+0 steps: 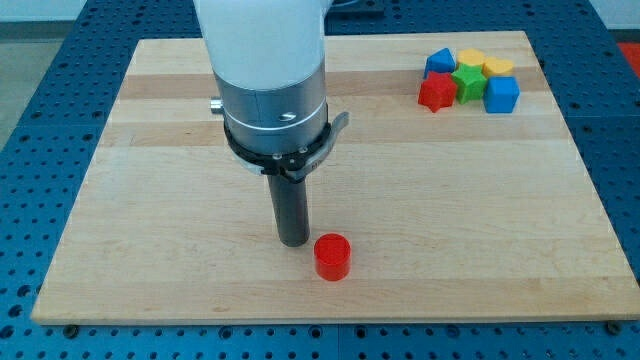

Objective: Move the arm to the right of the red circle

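The red circle, a short red cylinder, sits on the wooden board near the view's bottom centre. My tip is the lower end of the dark rod. It stands just to the left of the red circle and slightly above it in the view, close to it or touching its edge; contact cannot be told. The arm's white and grey body rises above the rod and hides the board behind it.
A cluster of blocks sits at the view's top right: a red star, a green star, a blue cube, a blue block and two yellow blocks. The board's bottom edge is just below the red circle.
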Robot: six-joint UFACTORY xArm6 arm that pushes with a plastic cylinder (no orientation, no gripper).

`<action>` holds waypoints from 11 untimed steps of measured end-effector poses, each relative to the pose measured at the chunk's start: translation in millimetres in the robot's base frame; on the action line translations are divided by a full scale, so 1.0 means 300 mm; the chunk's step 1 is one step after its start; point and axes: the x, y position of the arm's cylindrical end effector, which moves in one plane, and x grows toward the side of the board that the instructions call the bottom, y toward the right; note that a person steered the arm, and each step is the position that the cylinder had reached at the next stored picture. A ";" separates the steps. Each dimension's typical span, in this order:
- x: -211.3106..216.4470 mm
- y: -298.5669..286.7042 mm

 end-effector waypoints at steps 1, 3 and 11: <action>0.000 0.000; -0.102 -0.002; 0.100 0.337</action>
